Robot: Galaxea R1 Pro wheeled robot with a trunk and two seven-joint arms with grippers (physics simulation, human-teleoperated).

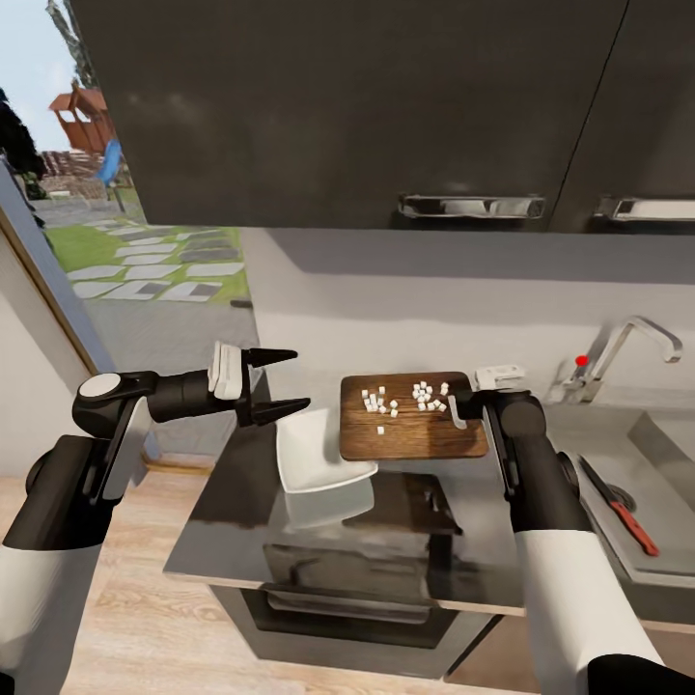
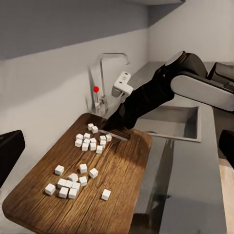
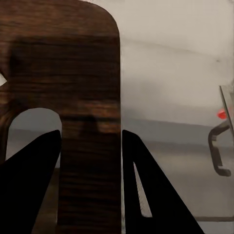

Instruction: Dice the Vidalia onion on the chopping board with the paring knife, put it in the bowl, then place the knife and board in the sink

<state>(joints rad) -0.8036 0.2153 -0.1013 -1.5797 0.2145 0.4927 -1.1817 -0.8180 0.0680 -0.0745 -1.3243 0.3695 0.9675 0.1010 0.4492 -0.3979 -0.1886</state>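
So the right gripper (image 1: 461,403) is clamped on the end of the chopping board (image 1: 415,434), diced onion (image 1: 403,398) scattered on top. Left gripper (image 1: 282,383) hangs wide apart just beside the tilted bowl (image 1: 314,452). Paring knife (image 1: 618,504) sits in the sink (image 1: 666,454).

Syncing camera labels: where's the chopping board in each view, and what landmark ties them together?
Head view: chopping board centre, held above the countertop, diced onion on top, right gripper at its right edge.
Left wrist view: board lower left, cubes on it.
Right wrist view: board close up, between the fingers.
Shared landmark: tap's red knob.
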